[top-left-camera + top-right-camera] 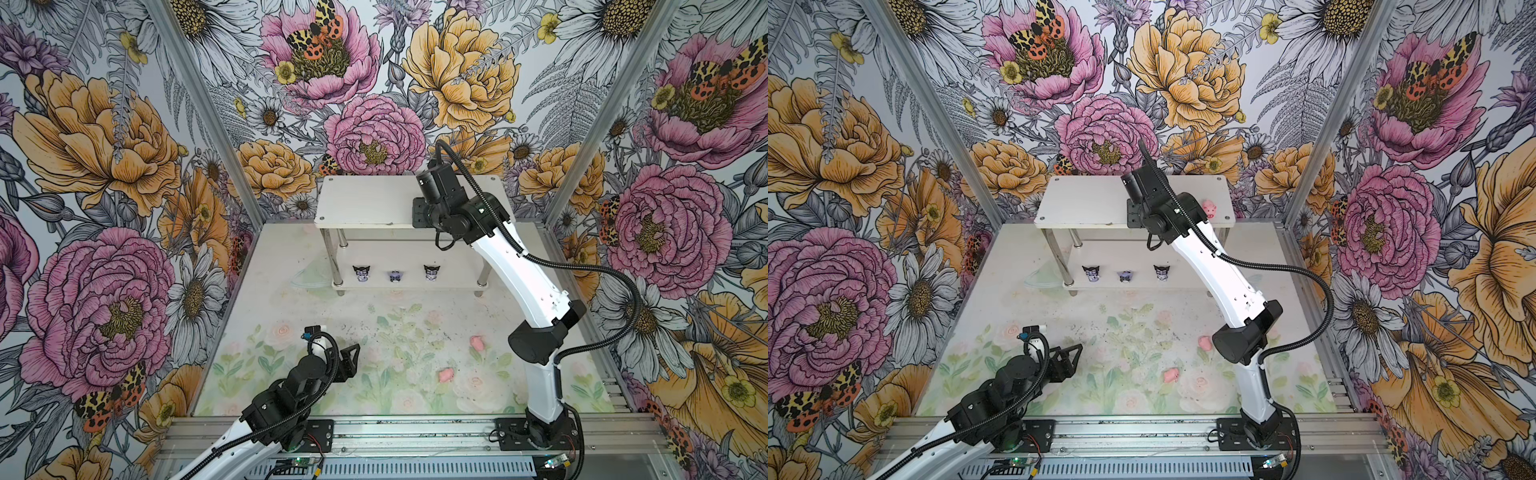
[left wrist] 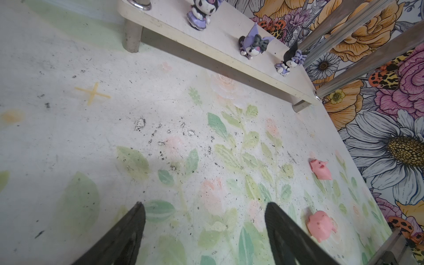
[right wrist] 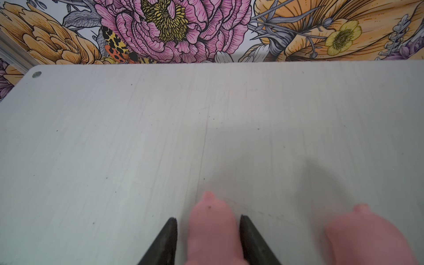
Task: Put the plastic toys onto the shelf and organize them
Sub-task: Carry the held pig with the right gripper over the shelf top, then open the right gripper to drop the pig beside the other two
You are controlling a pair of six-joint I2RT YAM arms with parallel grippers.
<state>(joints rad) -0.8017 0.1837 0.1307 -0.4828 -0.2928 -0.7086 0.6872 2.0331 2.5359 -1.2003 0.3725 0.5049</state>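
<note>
Now placement step: right pincer [image 3: 207,220] astride pig [image 3: 212,231] on shelf [image 3: 137,137] top, released; next, lift off without nudging. Left pincer [image 2: 204,206] wide, empty.

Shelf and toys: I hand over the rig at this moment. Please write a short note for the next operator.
Left gripper: open, empty, above the table, front left.
Right gripper: open over the shelf's top tier, fingers either side of a pig, with small gaps.
Done: that pig and a second pig on the top tier; three black-and-lavender figures on the lower tier.
Left: two pigs lying on the table, right of middle.
</note>
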